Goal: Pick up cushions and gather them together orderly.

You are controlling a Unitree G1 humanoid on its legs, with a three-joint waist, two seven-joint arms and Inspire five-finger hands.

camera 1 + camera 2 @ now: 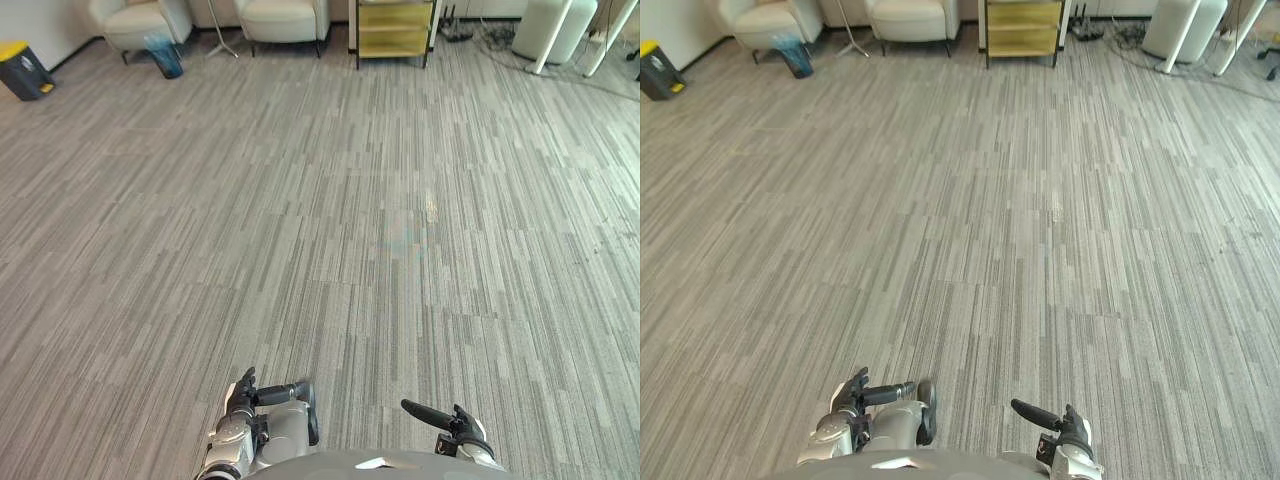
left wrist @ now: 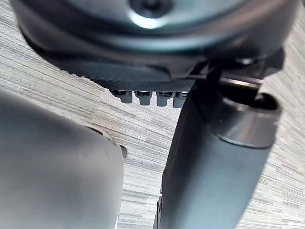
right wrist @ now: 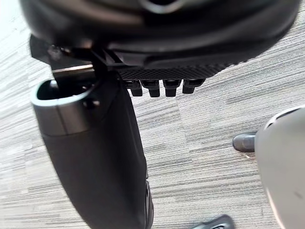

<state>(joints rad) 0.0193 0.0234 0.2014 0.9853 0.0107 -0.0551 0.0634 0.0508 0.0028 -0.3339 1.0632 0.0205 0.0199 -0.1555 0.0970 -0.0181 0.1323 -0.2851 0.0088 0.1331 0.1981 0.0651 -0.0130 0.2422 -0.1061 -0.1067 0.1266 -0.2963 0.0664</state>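
Observation:
Both hands hang low at the near edge over bare grey carpet, holding nothing. My left hand (image 1: 246, 393) has its thumb pointing inward, and in the left wrist view its fingers (image 2: 143, 97) run straight beside the thumb (image 2: 214, 167). My right hand (image 1: 455, 425) mirrors it, its straight fingers (image 3: 162, 87) and thumb (image 3: 100, 157) over the carpet. Far off at the back left stand two cream armchairs (image 1: 140, 20) (image 1: 283, 18) with padded seats.
A blue bin (image 1: 165, 55) stands by the left armchair. A black bin with a yellow lid (image 1: 22, 70) is at the far left. A wooden shelf unit (image 1: 393, 28) and white furniture (image 1: 553, 30) with cables line the back. Open carpet (image 1: 330, 230) lies between.

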